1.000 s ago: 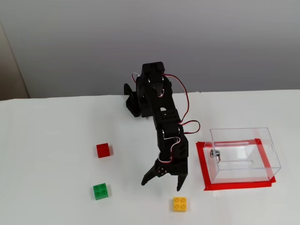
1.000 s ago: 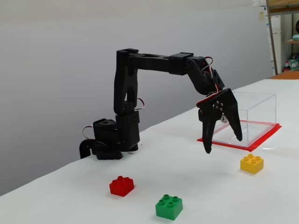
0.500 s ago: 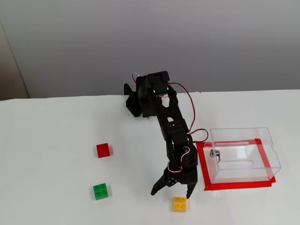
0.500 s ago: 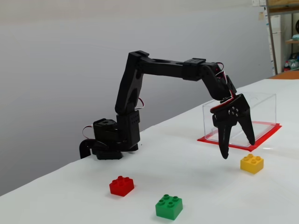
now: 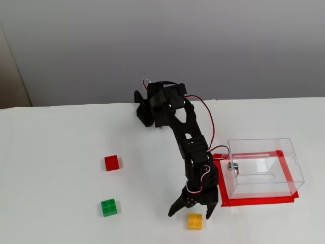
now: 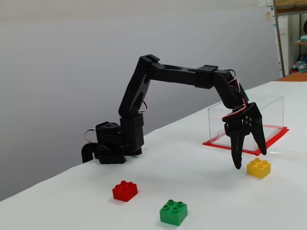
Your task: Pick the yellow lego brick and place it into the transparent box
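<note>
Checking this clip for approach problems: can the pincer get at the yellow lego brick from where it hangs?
Probably yes. The open pincer hangs just above the yellow lego brick, with nothing between them.

Plastic throughout, on a smooth matt white table (image 5: 61, 203).

The yellow lego brick (image 5: 194, 221), green brick (image 5: 109, 207) and red brick (image 5: 111, 162) look glossy; the transparent box (image 5: 264, 170) is clear and shiny with a small metal latch (image 5: 231, 166); the arm (image 6: 177, 76) is matt black.
</note>
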{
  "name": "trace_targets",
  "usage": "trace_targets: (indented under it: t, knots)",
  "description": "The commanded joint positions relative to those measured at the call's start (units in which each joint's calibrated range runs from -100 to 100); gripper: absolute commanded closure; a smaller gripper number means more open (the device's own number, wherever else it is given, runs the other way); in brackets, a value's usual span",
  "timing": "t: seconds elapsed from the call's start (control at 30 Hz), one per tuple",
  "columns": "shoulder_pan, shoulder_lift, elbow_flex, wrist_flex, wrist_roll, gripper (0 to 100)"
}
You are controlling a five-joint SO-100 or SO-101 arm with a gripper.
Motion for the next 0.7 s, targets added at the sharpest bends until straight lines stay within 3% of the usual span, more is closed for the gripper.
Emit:
trace_targets:
  t: [0.0,0.67]
  knots:
    - [-0.25,0.27,-2.84,-0.47,0.07,54]
    - [0.20,5.02,-6.45,-0.47,0.12,54]
